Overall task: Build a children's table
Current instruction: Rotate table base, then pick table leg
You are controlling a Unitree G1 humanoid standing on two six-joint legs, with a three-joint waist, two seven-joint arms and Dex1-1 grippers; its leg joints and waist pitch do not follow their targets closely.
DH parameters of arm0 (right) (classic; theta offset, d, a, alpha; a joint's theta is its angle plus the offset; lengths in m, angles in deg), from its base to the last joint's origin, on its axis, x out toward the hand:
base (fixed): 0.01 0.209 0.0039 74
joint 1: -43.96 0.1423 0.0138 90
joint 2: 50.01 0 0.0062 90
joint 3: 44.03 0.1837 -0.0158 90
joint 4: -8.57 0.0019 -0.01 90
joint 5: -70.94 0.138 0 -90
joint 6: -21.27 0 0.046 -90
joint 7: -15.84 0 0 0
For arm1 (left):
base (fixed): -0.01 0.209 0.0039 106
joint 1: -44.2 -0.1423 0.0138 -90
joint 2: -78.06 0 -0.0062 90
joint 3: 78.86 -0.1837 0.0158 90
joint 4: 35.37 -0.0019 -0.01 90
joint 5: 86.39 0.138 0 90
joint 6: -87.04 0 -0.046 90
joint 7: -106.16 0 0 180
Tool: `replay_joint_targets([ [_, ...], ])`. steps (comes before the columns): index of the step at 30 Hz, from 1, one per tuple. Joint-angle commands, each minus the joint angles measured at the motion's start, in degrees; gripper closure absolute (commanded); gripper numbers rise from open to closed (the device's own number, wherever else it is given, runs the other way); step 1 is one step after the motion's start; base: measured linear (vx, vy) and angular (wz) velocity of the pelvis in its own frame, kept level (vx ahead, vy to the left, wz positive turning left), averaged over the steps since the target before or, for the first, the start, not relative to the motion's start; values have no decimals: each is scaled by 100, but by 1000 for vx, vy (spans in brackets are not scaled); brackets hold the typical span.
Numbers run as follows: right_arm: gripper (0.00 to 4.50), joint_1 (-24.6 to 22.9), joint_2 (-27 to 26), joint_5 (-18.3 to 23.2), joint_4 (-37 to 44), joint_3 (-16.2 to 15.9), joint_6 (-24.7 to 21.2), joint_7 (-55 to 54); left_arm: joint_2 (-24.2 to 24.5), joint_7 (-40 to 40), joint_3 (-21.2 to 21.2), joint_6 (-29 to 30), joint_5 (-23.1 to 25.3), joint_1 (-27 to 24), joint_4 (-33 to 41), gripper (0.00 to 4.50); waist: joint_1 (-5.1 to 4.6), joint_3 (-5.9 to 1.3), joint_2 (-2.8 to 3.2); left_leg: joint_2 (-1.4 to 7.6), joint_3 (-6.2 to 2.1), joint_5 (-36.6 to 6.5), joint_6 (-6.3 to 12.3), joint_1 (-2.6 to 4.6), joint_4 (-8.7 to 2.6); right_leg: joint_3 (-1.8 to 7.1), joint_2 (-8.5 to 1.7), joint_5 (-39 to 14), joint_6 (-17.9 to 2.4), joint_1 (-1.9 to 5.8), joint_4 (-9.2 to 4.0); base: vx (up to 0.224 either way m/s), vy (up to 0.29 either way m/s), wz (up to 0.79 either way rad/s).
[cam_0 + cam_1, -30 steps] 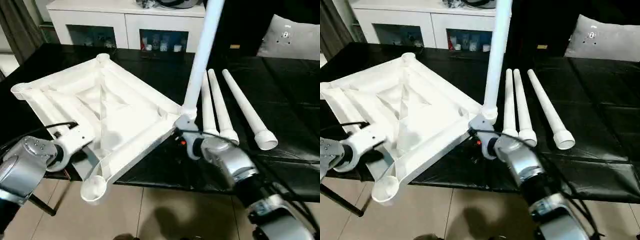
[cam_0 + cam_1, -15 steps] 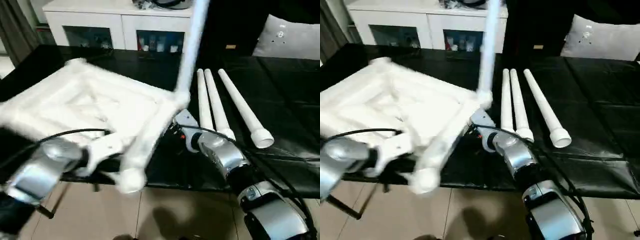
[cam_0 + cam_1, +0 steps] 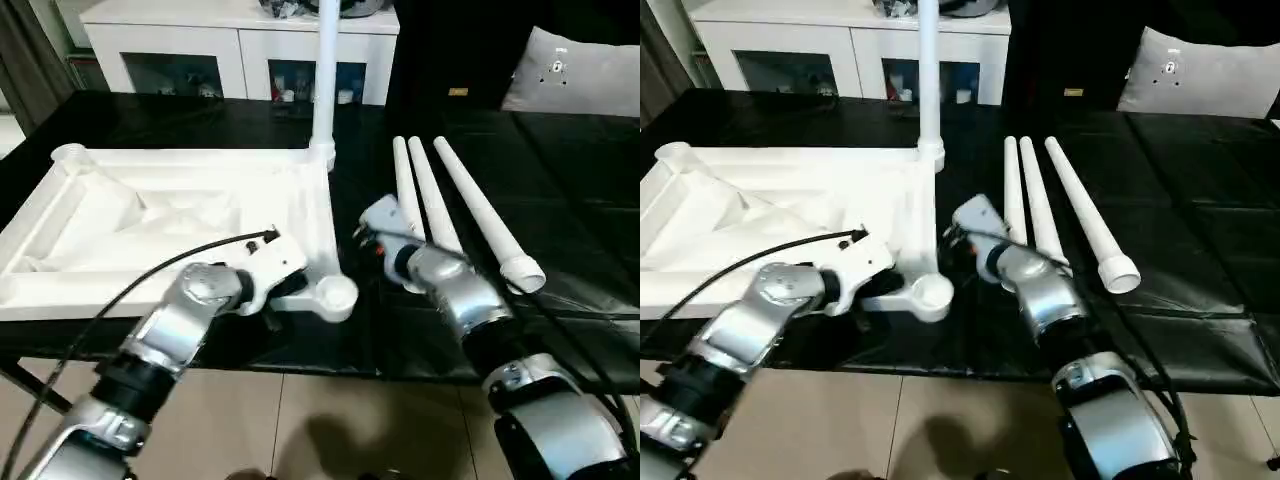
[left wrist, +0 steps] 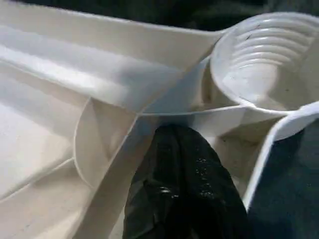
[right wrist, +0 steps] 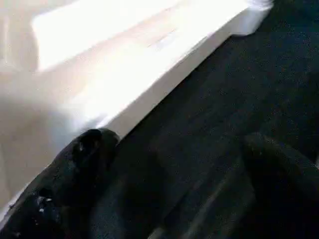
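Note:
The children's table top (image 3: 150,215) lies upside down on the black worktable (image 3: 560,200), ribs up. One white leg (image 3: 325,80) stands upright in its far right corner socket. Three loose legs (image 3: 440,210) lie side by side to the right. My left gripper (image 3: 290,285) is at the near right corner, beside the empty socket (image 3: 335,293). The left wrist view shows its black fingers (image 4: 179,189) shut on a rib next to that socket (image 4: 264,55). My right gripper (image 3: 362,232) stands open just off the top's right edge, holding nothing, its fingers (image 5: 79,159) wide apart.
A white cabinet (image 3: 240,40) stands behind the worktable and a grey cushion (image 3: 570,70) lies at the far right. The table top's near edge lies close to the worktable's front edge, with tiled floor (image 3: 330,420) below.
The table top has swung round from a tilted diamond to lie flat and square, carrying the upright leg back and left. My left arm moved right with it. The right gripper stays open.

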Motion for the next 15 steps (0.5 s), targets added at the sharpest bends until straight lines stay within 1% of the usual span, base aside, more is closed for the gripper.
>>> replay_joint_targets([
  [1,0,190,40,83,231,238,-181,-343,-82,-57,47,-200,-34,63,54,440,34,-444,17,641,-293,-369,255,27,-428,508,-671,-754,-1113,388,-302,0,0,0],
  [2,0,291,100,107,304,497,-361,-693,-139,-65,144,-268,-102,22,81,415,33,-457,20,645,-283,-115,337,23,-414,505,-668,-412,-1229,380,-262,0,0,0],
  [3,0,356,142,121,338,615,-570,-825,-97,-10,194,-206,-149,-27,191,415,44,-457,68,634,-263,-132,346,51,-401,498,-644,-362,-1288,348,-256,0,0,0],
  [4,0,403,171,124,359,689,-750,-915,-43,54,218,-146,-180,-69,288,406,38,-446,49,633,-263,-173,345,32,-410,496,-643,-373,-1289,364,-256,0,0,0],
  [5,0,463,179,172,375,842,-1003,-1062,64,157,237,-86,-223,-145,449,406,51,-435,39,632,-263,-271,322,41,-422,496,-644,-488,-1261,369,-273,0,0,0],
  [6,0,500,184,207,383,949,-1167,-1160,130,219,245,-54,-245,-192,551,400,42,-423,38,629,-264,-374,282,33,-430,499,-655,-631,-1234,380,-286,0,0,0],
  [7,0,547,206,274,375,1032,-1394,-1129,206,312,291,8,-325,-268,714,389,38,-418,42,627,-266,-484,220,40,-431,501,-666,-778,-1226,386,-296,0,0,0],
  [8,0,581,227,358,362,1114,-1581,-1068,262,386,343,84,-408,-331,865,376,29,-408,7,616,-254,-517,210,34,-432,499,-657,-864,-1198,381,-319,0,0,0],
  [9,0,628,260,422,307,1211,-1831,-1104,354,511,424,226,-548,-424,1110,364,32,-408,26,622,-263,-542,179,37,-431,504,-677,-986,-1184,398,-318,0,0,0],
  [10,0,643,268,434,282,1238,-1901,-1130,382,551,441,265,-585,-448,1179,364,27,-407,-10,622,-256,-529,177,35,-430,500,-670,-1041,-1170,387,-332,0,0,0],
  [11,0,682,271,480,205,1323,-2108,-1251,457,656,474,368,-652,-502,1345,359,32,-401,13,619,-257,-514,155,37,-431,497,-660,-1106,-1150,374,-329,0,0,0],
  [12,0,714,268,521,122,1390,-2255,-1331,528,756,483,463,-708,-540,1487,351,33,-403,-10,621,-259,-493,144,44,-434,499,-663,-1149,-1136,377,-323,0,0,0],
  [13,0,727,267,534,86,1411,-2308,-1357,556,797,485,495,-730,-554,1541,337,26,-399,5,609,-248,-509,116,46,-429,496,-655,-1196,-1125,363,-332,0,0,0],
  [14,0,755,243,603,24,1494,-2471,-1382,596,856,502,577,-783,-567,1632,326,14,-395,-35,611,-247,-514,115,45,-436,499,-651,-1210,-1116,367,-335,0,0,0],
  [15,0,770,226,644,-10,1545,-2569,-1391,617,885,512,625,-815,-572,1681,326,30,-392,-17,599,-247,-509,121,38,-429,500,-663,-1243,-1100,371,-339,0,0,0],
])
